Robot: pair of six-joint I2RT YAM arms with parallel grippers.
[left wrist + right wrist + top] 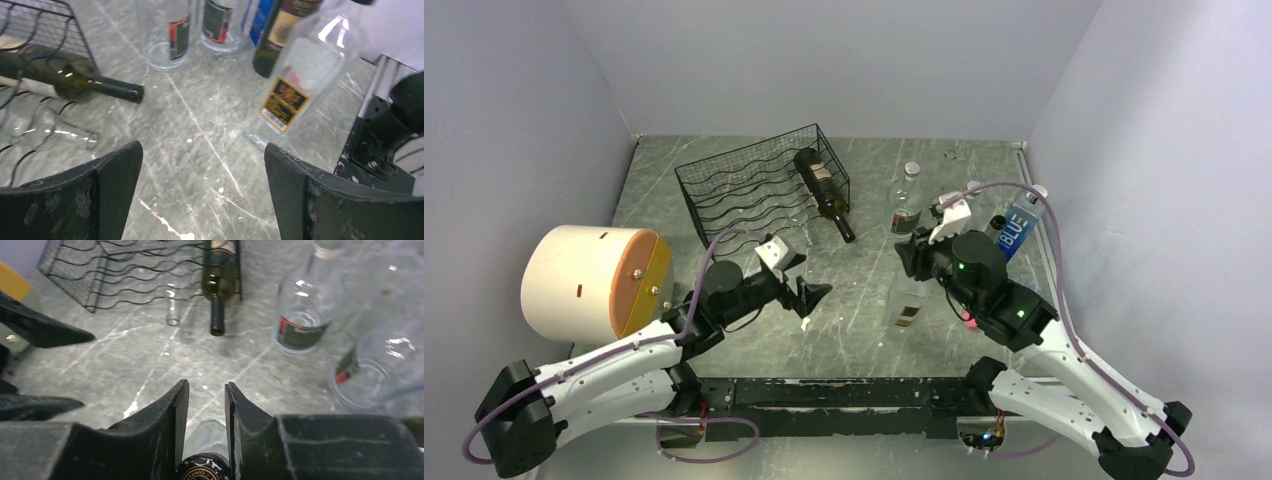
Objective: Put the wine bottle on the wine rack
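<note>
The black wire wine rack (754, 190) stands at the back left. A dark green wine bottle (822, 188) lies on its right end, neck pointing out to the front; it also shows in the right wrist view (220, 275). A clear bottle neck (172, 312) pokes out of the rack beside it. My right gripper (206, 390) is shut on the neck of a clear bottle with a black-and-gold label (909, 300), which hangs tilted over the table (300, 75). My left gripper (802, 280) is open and empty, just left of that bottle (202, 150).
A clear bottle (908, 200), a blue-labelled bottle (1017, 228) and other bottles (167, 35) stand at the back right. A white cylinder with an orange end (589, 280) lies at the left. Grey walls close in on three sides.
</note>
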